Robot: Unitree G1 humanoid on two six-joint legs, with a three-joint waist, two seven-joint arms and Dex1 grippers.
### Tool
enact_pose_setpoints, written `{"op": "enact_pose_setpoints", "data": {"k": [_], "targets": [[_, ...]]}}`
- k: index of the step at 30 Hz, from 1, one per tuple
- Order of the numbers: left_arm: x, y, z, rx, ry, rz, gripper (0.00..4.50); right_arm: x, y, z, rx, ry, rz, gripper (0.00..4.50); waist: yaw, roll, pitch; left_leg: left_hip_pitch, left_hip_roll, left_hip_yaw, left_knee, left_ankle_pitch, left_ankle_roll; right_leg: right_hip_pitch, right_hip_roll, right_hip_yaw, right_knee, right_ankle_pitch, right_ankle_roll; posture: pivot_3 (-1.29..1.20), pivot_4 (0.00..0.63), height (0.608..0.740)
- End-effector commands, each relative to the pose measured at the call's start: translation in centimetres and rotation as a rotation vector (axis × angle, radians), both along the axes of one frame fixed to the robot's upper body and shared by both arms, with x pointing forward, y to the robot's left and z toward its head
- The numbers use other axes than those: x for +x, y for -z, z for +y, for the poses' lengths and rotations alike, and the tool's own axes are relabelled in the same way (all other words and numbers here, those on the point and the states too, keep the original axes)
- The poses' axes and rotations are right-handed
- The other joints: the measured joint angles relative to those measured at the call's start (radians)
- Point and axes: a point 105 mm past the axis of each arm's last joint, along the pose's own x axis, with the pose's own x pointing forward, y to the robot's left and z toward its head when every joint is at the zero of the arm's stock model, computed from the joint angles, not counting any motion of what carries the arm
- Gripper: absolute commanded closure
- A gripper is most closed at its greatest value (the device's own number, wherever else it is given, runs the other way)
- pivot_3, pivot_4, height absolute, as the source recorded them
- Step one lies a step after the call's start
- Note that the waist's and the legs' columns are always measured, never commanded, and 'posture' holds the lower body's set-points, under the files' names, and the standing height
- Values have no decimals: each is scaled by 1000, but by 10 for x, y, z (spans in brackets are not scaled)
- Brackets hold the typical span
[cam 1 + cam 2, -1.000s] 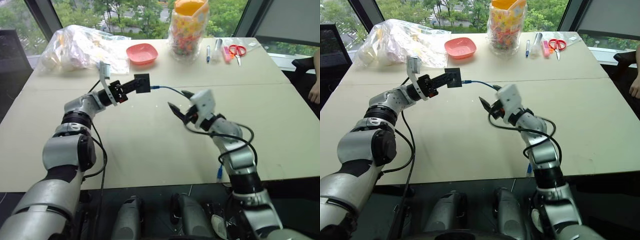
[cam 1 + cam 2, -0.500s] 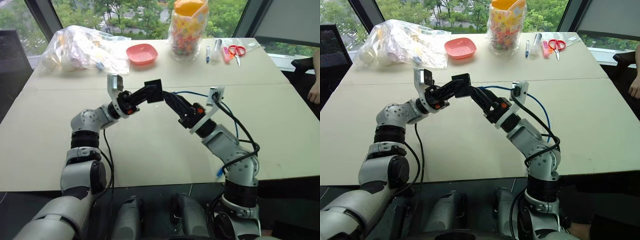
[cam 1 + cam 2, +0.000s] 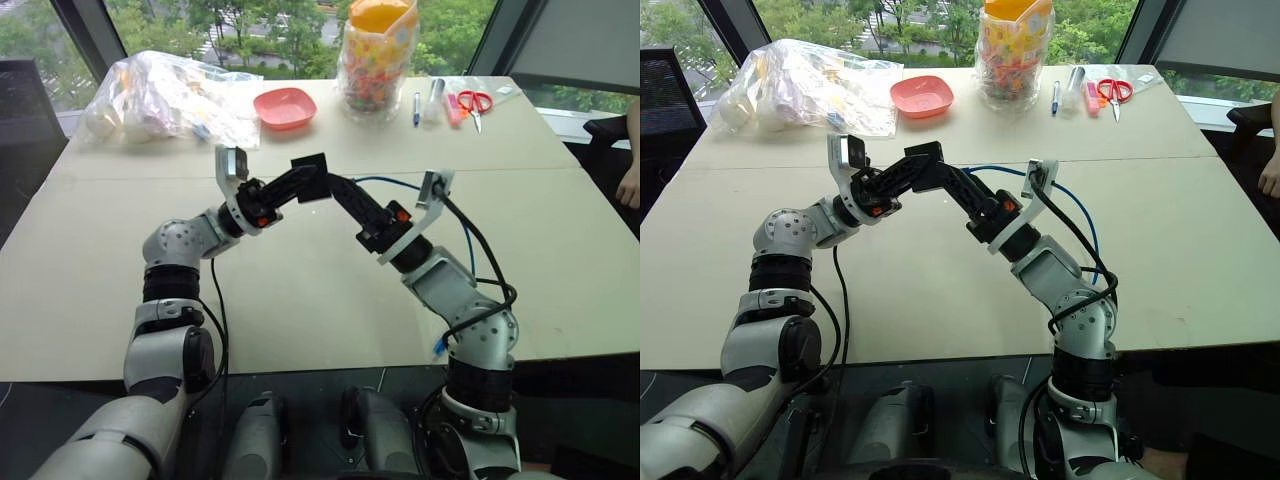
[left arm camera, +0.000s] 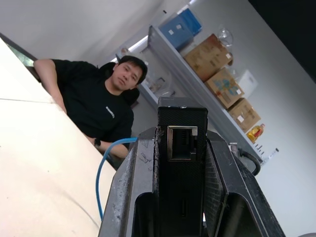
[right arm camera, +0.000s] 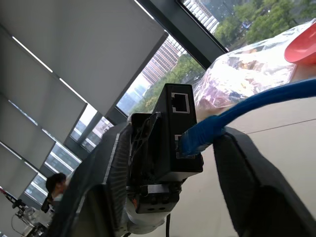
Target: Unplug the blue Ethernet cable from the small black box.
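My left gripper is shut on the small black box and holds it above the middle of the table. The box sits between the left fingers with an empty port facing the left wrist camera. The blue Ethernet cable arcs from the box over my right arm and drops past the table's front edge. Its plug sits in the box's side port. My right gripper is closing around that end. The fingers stand apart on either side, with a gap beside the plug.
A pink bowl, a clear plastic bag, a jar of colourful pieces, pens and scissors lie at the table's far side. A person's hand rests at the right edge; a seated person is behind.
Both arms drew in toward the table's middle. The right gripper swung up to the box and its fingers narrowed around the cable's plug end. The left gripper kept the box.
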Motion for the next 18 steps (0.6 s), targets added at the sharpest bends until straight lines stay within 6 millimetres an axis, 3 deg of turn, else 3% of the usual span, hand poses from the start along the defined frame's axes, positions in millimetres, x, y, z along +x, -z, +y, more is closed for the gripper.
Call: {"op": "enact_pose_setpoints", "data": {"k": [1, 2, 11, 14, 18], "targets": [[-3, -9, 0, -10, 2, -41, 3994, -5, -12, 7, 27, -31, -47, 3948, 0, 0, 0, 0, 0, 0, 0, 0, 0, 0, 0, 0, 0, 0, 0, 0, 150, 740], [-3, -9, 0, -10, 2, -42, 3994, -5, -11, 9, 23, -37, -44, 4456, 0, 0, 0, 0, 0, 0, 0, 0, 0, 0, 0, 0, 0, 0, 0, 0, 150, 740], [2, -8, 4, -7, -32, -38, 3994, -4, 2, 15, -27, -44, -8, 4456, 0, 0, 0, 0, 0, 0, 0, 0, 0, 0, 0, 0, 0, 0, 0, 0, 150, 740], [5, -9, 15, 2, -74, -42, 3994, 8, -3, -5, 31, 40, 8, 4456, 0, 0, 0, 0, 0, 0, 0, 0, 0, 0, 0, 0, 0, 0, 0, 0, 150, 740], [8, -14, 47, 23, -157, -60, 3994, 31, -6, -51, 55, 205, 27, 4456, -3, 0, 0, 0, 0, 0, 0, 0, 0, -1, 0, 0, 0, 0, 0, 0, 150, 740]]}}
